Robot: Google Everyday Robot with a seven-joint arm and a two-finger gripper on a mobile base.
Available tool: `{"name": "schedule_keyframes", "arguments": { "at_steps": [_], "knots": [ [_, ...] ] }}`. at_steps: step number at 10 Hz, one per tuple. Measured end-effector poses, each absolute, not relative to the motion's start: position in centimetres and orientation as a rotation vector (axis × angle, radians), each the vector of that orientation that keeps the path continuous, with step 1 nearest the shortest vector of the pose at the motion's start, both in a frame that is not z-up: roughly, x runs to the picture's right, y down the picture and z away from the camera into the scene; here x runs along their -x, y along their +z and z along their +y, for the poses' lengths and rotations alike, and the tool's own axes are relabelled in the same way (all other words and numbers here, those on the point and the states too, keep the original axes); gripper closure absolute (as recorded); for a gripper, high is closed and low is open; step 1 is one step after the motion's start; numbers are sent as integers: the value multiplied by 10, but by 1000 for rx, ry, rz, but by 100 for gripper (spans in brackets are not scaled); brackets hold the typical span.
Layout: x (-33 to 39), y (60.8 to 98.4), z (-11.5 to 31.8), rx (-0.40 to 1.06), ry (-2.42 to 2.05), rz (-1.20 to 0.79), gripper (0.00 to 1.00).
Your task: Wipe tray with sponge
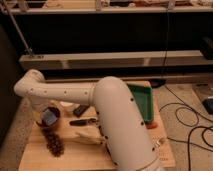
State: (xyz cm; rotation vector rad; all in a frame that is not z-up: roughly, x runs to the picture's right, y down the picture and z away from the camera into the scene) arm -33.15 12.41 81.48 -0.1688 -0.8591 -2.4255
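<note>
The green tray [144, 102] lies at the right side of the wooden table, partly hidden behind my white arm. My gripper [48, 119] hangs at the left side of the table, far from the tray. A small blue block [48, 116], seemingly the sponge, sits right at the gripper inside a dark reddish round shape. I cannot tell whether it is held.
A brown pinecone-like object [54, 143] lies in front of the gripper. A dark flat object [81, 109], a dark tool [83, 121] and a pale long object [89, 138] lie mid-table. Cables [187, 117] run across the floor at right. A low shelf [110, 60] stands behind.
</note>
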Motion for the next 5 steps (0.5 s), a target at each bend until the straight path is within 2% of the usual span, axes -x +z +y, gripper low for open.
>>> {"name": "schedule_keyframes", "arguments": {
  "at_steps": [5],
  "knots": [
    [330, 825, 132, 190, -2413, -875, 31]
  ]
}}
